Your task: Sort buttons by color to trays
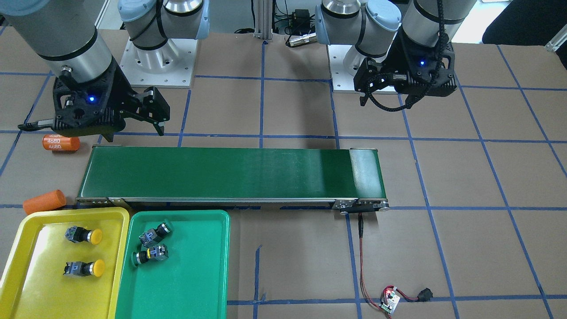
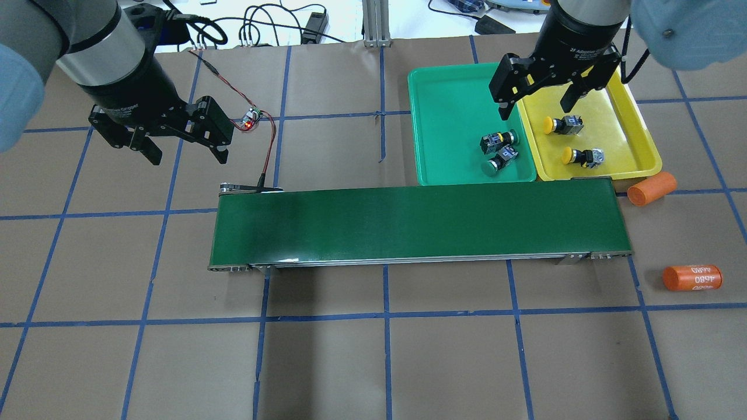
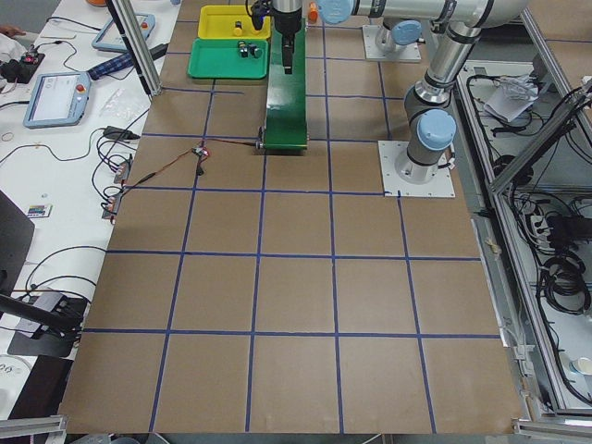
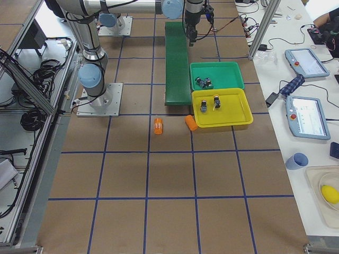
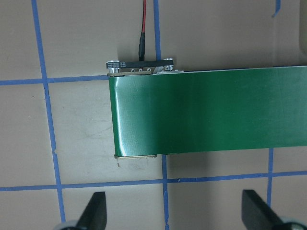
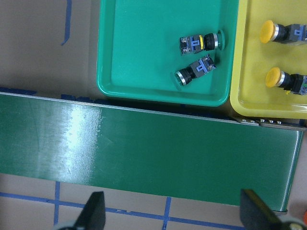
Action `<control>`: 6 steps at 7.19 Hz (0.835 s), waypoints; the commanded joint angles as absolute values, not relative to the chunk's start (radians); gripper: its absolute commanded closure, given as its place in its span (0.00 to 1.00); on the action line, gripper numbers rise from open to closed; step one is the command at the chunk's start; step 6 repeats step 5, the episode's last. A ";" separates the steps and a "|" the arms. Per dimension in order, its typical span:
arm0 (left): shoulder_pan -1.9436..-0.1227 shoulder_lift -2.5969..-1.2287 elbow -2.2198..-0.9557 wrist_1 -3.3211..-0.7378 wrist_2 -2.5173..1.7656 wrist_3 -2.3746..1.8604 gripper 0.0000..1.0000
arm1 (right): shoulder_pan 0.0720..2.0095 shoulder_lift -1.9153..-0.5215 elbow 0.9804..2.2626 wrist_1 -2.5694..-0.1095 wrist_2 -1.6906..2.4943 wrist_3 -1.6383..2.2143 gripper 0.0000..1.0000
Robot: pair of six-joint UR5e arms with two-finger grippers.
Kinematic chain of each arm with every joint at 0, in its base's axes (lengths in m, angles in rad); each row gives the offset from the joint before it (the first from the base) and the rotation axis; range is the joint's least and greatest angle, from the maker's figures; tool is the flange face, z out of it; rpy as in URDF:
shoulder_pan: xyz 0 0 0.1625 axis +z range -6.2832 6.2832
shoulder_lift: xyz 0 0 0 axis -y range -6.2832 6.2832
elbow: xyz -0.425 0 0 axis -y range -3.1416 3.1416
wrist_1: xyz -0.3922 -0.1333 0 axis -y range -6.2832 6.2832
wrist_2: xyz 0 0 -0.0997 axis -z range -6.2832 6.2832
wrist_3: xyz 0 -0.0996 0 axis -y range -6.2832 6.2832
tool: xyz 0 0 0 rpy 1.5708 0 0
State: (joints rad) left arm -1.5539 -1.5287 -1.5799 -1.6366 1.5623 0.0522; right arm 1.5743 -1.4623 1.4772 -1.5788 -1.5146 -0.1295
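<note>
orange cylinder (image 1: 60,143), "4680" in white print

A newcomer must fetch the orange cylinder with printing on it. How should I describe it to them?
Find the long dark green conveyor belt and go to its end by the yellow tray. Two orange cylinders lie just past it; the printed cylinder lies away from the tray and reads "4680", while the other cylinder is plain.

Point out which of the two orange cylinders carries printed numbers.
The marked cylinder, lying alone near the conveyor belt's robot-side corner, reads "4680" in white. The plain cylinder lies beside the yellow tray.
</note>
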 commanded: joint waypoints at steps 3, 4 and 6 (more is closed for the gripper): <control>-1.554 -1.531 -1.582 -1.632 1.583 0.052 0.00 | 1.583 -1.448 1.480 -1.588 -1.474 -0.132 0.00; -1.554 -1.540 -1.565 -1.631 1.586 0.054 0.00 | 1.583 -1.450 1.480 -1.586 -1.474 -0.132 0.00; -1.552 -1.533 -1.571 -1.634 1.576 0.043 0.00 | 1.583 -1.450 1.480 -1.576 -1.474 -0.133 0.00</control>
